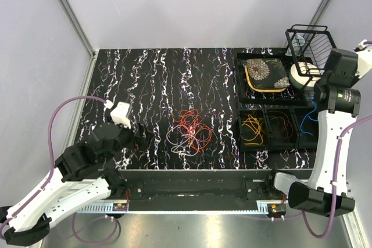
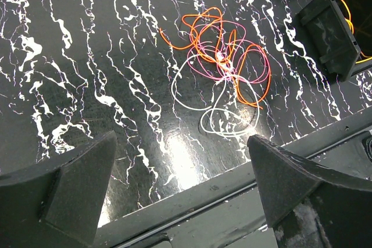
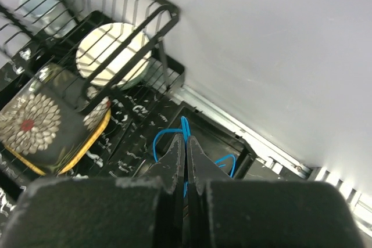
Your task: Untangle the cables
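Observation:
A tangle of cables [image 1: 190,130] lies mid-table, with orange, red and pale loops knotted together; the left wrist view shows the same cables [image 2: 224,68] ahead of my fingers. My left gripper [image 2: 181,143] hangs open and empty over the table's near edge, left of the tangle and apart from it. My right gripper [image 3: 186,142] is shut on a blue cable [image 3: 158,142]. That blue cable [image 1: 310,114] dangles from it over the rightmost small black bin [image 1: 307,143].
Two more small bins stand beside that one: one [image 1: 241,132] holds an orange cable, the other [image 1: 272,142] a red one. Behind them are a black tray [image 1: 239,79] with a flowered plate [image 1: 266,74], a wire rack [image 1: 311,42] and a white bowl [image 1: 301,76]. Walls close in left and right.

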`<action>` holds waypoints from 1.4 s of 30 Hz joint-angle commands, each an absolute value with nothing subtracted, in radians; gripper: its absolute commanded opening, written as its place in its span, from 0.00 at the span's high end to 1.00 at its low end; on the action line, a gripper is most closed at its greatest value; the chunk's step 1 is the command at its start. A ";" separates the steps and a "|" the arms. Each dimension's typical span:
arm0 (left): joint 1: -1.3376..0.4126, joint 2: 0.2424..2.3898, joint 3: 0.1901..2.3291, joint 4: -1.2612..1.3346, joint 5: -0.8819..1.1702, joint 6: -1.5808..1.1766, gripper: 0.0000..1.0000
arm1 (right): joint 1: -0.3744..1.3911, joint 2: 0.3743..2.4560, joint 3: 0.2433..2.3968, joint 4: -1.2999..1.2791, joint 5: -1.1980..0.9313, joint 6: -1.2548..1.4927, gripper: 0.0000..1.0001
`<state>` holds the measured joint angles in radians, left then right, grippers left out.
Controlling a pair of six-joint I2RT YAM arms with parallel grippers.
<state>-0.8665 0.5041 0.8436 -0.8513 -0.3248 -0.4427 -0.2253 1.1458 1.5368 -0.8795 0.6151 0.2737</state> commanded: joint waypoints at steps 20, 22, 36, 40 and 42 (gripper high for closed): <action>-0.874 0.564 0.853 -0.822 -0.379 -0.457 0.01 | -0.396 1.091 1.112 -0.583 0.454 0.403 1.00; -0.876 0.581 0.856 -0.827 -0.376 -0.457 0.01 | -0.400 1.089 1.077 -0.526 0.445 0.396 1.00; -0.877 0.643 0.862 -0.833 -0.393 -0.463 0.02 | -0.414 1.103 0.948 -0.295 0.518 0.287 1.00; -0.877 0.650 0.862 -0.834 -0.393 -0.463 0.02 | -0.414 1.132 0.936 -0.267 0.494 0.302 1.00; -0.877 0.658 0.864 -0.833 -0.390 -0.463 0.02 | -0.413 1.141 0.896 -0.227 0.495 0.304 1.00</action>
<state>-0.8726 0.6437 0.8436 -0.8665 -0.3573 -0.4538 -0.4088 1.1267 0.9417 -0.3466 0.4702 0.3107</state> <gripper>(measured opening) 0.986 0.012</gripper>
